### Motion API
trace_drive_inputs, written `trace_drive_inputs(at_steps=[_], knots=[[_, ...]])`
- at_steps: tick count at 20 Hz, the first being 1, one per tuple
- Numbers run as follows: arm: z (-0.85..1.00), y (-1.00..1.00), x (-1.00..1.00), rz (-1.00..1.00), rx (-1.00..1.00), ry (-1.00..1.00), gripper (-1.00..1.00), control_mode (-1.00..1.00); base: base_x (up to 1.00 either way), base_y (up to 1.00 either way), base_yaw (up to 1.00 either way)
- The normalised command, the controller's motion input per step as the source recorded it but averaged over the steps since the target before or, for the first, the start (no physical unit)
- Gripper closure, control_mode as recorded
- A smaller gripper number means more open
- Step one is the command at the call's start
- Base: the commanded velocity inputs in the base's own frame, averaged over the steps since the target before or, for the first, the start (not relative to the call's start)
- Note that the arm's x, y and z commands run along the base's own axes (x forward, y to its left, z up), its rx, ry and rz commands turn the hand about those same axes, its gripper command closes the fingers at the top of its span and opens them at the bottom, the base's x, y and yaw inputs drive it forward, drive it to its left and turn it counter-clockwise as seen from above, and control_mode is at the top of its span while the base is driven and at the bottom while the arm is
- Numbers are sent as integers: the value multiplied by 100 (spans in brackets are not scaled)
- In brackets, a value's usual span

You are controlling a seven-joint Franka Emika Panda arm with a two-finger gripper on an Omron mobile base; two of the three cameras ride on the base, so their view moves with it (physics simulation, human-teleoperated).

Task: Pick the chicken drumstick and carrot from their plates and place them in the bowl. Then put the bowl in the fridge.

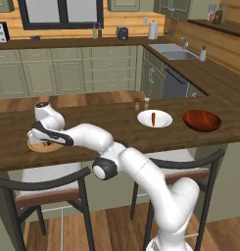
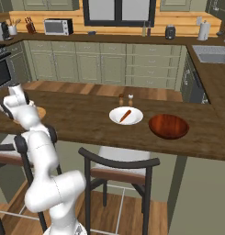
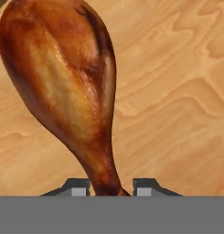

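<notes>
The robot's hand (image 3: 111,186) was down low over the round light tan wooden plate (image 1: 37,146) at the left end of the dark wooden counter (image 1: 107,126). Its two dark fingertips (image 3: 77,187) stood spread on either side of the thin bone end of the glossy brown-orange roasted chicken drumstick (image 3: 67,87), which lay flat on the wood. Whether the tips already touched the bone could not be told; the narrow end looked the easier part to pinch.

The slim orange carrot (image 1: 153,118) lay on the plain white round plate (image 1: 163,119), well apart to the right. The deep reddish-brown glossy bowl (image 1: 202,120) sat just beyond it with nothing in it. Two small shakers (image 1: 141,103) stood behind the white plate, off the likely path to the bowl.
</notes>
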Motion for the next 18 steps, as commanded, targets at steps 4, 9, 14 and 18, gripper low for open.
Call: trace_drive_inputs(at_steps=[4,9,14,18], knots=[[18,-76,-88,0,5,0,100,-100,0,0,0],[39,-100,-88,-1,12,-1,100,-100,0,0,0],[45,-100,-48,-9,10,-1,100,-100,0,0,0],[34,-100,-67,-11,16,0,100,-100,0,0,0]])
